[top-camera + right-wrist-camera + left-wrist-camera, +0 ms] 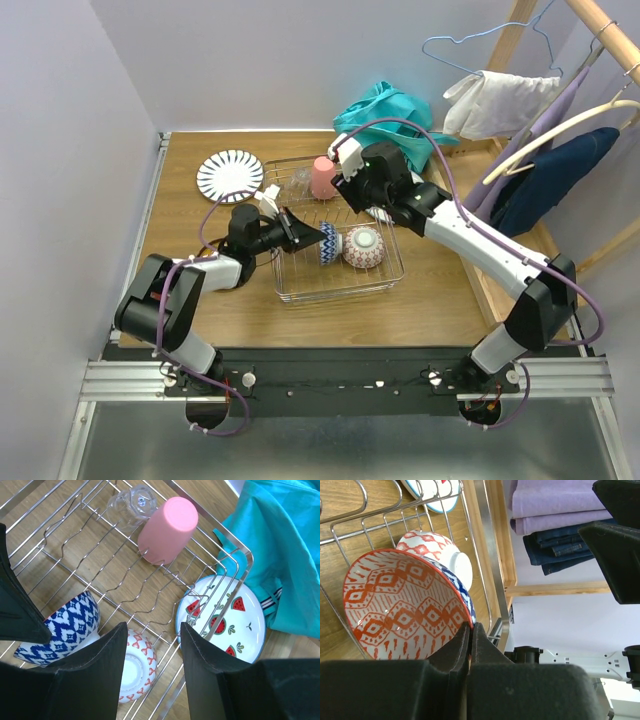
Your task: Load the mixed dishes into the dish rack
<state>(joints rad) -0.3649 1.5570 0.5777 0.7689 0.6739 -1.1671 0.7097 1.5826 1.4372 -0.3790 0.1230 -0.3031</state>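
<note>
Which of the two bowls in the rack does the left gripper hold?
The blue-and-orange bowl, tipped on edge, its rim pinched in the left gripper; the red-patterned bowl beside it rests upside down.

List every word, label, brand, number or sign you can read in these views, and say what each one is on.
None: no readable text shows in any view.
The blue-patterned bowl, red-patterned bowl, watermelon plate, striped plate and pink cup carry only decoration, no letters.
The dish rack shows bare wire.
</note>
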